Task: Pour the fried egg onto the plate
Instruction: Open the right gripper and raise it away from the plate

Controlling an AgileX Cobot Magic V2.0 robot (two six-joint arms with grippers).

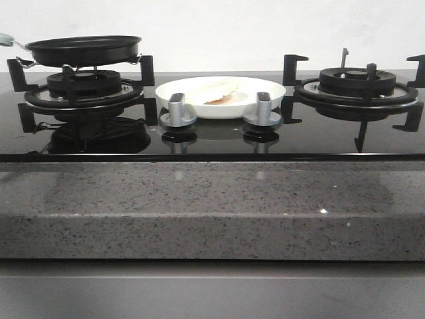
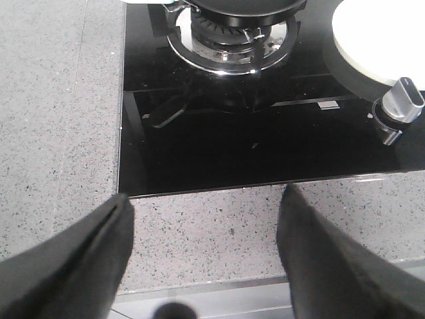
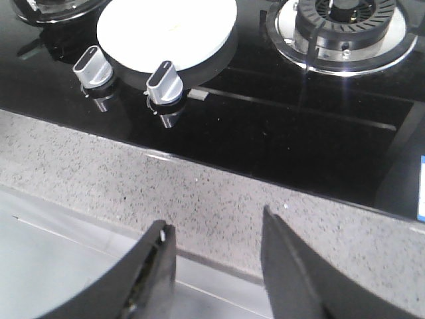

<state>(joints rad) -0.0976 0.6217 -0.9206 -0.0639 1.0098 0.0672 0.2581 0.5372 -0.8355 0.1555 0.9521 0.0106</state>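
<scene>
We see the fried egg [image 1: 214, 90] lying on the plate [image 1: 265, 101]; our left hand [image 2: 202, 259] and right hand [image 3: 216, 279] hang spread above the counter [image 1: 199, 199].

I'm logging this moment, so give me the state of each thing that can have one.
fried egg: lying on the plate
plate: flat on the cooktop between burners
frying pan: level on left burner
left pincer: open, holding nothing
right pincer: open, holding nothing
</scene>
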